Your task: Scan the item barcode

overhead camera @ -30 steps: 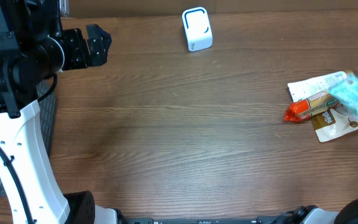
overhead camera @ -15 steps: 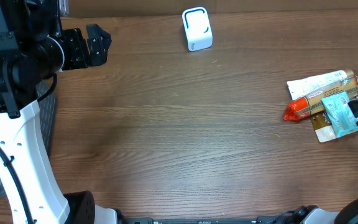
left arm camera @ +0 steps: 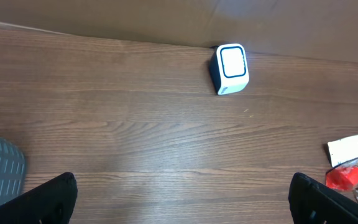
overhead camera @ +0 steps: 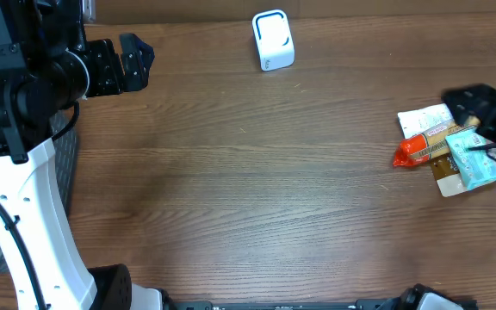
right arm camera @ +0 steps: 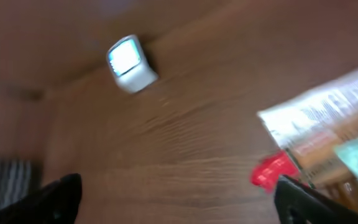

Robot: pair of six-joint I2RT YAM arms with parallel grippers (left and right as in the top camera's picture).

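The teal packet lies on a small heap with a red-orange tube at the right edge of the tabletop, probably put there within reach of the right arm, well apart from the white scanner at the far edge. The right pincer hangs over this heap with jaws wide and nothing between them; the left pincer, far at the left, is wide and empty too

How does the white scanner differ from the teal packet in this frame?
The scanner is a white box with a blue-rimmed face; the teal packet is flat. The scanner stands alone near the table's far edge; the packet lies atop a pile of other packets at the right. Neither is held.
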